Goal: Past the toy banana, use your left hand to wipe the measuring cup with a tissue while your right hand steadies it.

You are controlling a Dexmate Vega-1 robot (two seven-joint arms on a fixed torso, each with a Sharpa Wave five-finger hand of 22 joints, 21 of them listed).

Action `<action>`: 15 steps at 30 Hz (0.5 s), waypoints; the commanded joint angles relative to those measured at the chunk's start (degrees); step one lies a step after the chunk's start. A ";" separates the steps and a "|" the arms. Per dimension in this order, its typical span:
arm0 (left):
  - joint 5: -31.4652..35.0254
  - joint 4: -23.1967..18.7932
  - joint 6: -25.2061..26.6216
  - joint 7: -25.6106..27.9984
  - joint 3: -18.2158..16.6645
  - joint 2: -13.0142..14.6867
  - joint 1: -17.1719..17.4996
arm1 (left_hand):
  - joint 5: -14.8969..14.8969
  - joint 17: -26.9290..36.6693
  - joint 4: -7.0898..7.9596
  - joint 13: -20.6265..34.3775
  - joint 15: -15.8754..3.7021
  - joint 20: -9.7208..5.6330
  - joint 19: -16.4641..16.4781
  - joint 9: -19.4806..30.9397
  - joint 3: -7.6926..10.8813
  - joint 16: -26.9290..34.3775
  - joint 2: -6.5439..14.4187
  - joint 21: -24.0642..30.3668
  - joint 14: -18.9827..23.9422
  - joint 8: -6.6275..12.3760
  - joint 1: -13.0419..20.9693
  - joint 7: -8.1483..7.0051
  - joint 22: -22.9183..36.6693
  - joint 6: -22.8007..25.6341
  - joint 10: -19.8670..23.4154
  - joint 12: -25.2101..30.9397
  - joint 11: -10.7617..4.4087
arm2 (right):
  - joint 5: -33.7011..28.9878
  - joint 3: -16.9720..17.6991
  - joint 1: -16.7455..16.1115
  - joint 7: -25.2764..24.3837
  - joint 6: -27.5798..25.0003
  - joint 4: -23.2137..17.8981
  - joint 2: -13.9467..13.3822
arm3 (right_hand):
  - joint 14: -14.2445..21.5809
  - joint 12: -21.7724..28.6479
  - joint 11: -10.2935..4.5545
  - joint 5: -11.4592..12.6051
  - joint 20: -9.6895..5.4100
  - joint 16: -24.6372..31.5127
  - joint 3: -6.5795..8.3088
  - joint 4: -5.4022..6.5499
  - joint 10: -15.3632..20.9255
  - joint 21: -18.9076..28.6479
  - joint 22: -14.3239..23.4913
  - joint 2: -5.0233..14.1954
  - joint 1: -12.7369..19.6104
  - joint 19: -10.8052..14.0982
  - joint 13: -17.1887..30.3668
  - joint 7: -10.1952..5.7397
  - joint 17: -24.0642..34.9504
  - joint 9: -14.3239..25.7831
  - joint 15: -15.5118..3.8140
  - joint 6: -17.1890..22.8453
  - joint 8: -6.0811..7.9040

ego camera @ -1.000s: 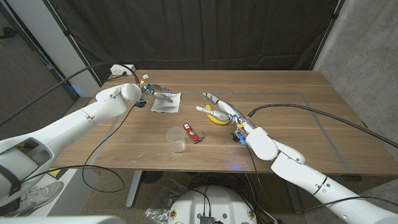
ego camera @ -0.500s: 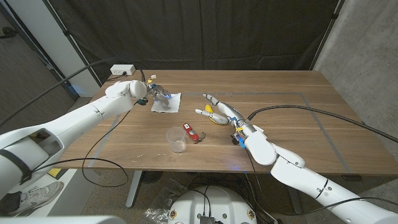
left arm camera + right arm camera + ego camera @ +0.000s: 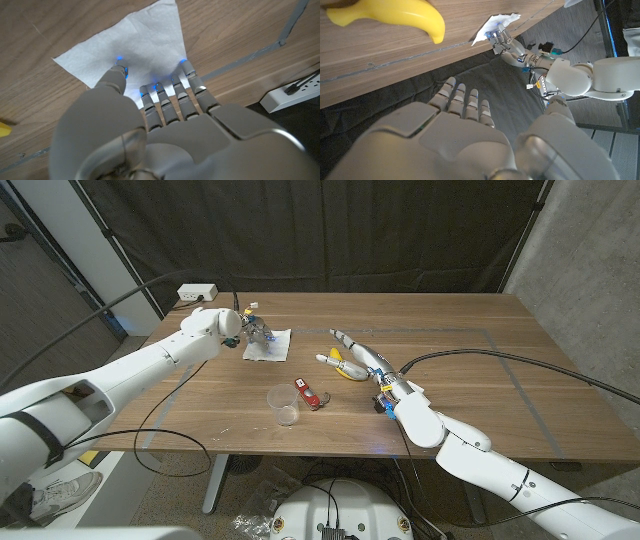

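A white tissue [image 3: 270, 346] lies flat on the table at the far left. My left hand [image 3: 256, 332] reaches down onto it; in the left wrist view its fingertips [image 3: 120, 70] touch the tissue [image 3: 142, 42], which is not lifted. The clear measuring cup [image 3: 284, 405] stands upright near the front middle, apart from both hands. The yellow toy banana [image 3: 346, 370] lies right of centre. My right hand [image 3: 358, 356] hovers over it with fingers stretched out and holds nothing. The right wrist view shows the banana [image 3: 395, 15] beyond my right hand [image 3: 460, 130].
A small red object [image 3: 308, 395] lies just right of the cup. A white power strip [image 3: 196, 293] sits at the table's far left corner, with cables trailing off the left edge. Tape lines mark the tabletop.
My left hand has moved farther over the tissue and come down until its fingertips touch it. The right hand has stayed over the banana, shifting only slightly.
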 commanded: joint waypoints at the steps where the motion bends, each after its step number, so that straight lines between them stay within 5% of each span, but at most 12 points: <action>1: 5.11 1.33 1.31 0.09 2.11 -1.16 -0.34 | -0.41 -0.14 -0.06 0.04 -7.54 -1.15 3.83 0.14 1.74 1.83 1.01 1.08 7.53 2.16 2.57 1.80 0.16 8.18 8.20 1.27 -1.08 | 0.36 -0.01 -0.35 -1.00 -1.02 -0.42 -0.25 | 0.44 0.43 -0.08 0.38 -0.46 0.37 -0.19 -0.25 0.30 -0.11 0.16 -0.43 0.17 0.36 0.28 -0.01 0.29 0.33 -0.36 -0.04 0.37; 3: 5.84 1.41 1.65 0.28 2.29 -1.30 -0.28 | -0.24 -0.21 0.20 0.01 -9.25 -2.11 6.06 0.07 2.63 2.97 1.53 1.72 13.36 2.87 3.28 2.25 0.21 12.47 14.62 2.05 -1.79 | 0.28 -0.02 -0.37 -1.02 -1.21 -0.45 -0.26 | 0.45 0.46 -0.02 0.40 -0.47 0.36 -0.23 -0.23 0.35 -0.12 0.16 -0.44 0.13 0.38 0.28 -0.08 0.29 0.33 -0.41 -0.03 0.38; 10: 7.92 1.08 2.50 3.01 2.26 -1.35 0.92 | 0.29 -0.03 0.32 0.04 -10.16 -4.02 9.56 0.19 5.11 3.77 3.27 3.09 22.42 4.20 5.07 2.73 0.30 20.46 22.88 1.73 -2.03 | 0.53 0.38 -1.06 -1.58 -1.64 -0.95 -0.35 | 0.49 0.51 -0.13 0.52 -0.55 0.36 -0.38 -0.17 0.41 -0.15 0.18 -0.45 0.01 0.50 0.28 -0.10 0.29 0.34 -0.48 0.05 0.45; 12: 8.41 0.90 2.80 4.23 2.07 -1.39 1.42 | 0.28 1.11 -0.10 0.30 -10.61 -4.56 10.96 0.46 6.26 5.40 4.55 4.06 27.91 6.06 7.03 3.96 0.44 25.87 28.86 2.52 -2.01 | 1.48 0.83 -1.55 -1.90 -0.71 -0.80 -0.31 | 0.47 0.51 -0.11 0.55 -0.55 0.34 -0.42 -0.16 0.38 -0.16 0.19 -0.45 0.00 0.52 0.28 -0.13 0.29 0.34 -0.50 0.06 0.46; 15: 8.57 0.62 2.95 4.97 1.70 -1.34 1.90 | 0.11 2.94 -1.19 1.14 -11.21 -4.69 11.70 0.53 6.54 7.40 5.14 5.17 31.97 6.88 10.31 4.01 0.72 28.33 32.42 3.21 -2.20 | 1.58 1.25 -2.25 -2.36 -0.81 -1.21 -0.38 | 0.44 0.52 -0.02 0.59 -0.56 0.32 -0.45 -0.15 0.38 -0.18 0.19 -0.43 -0.01 0.52 0.28 -0.06 0.28 0.34 -0.46 0.04 0.46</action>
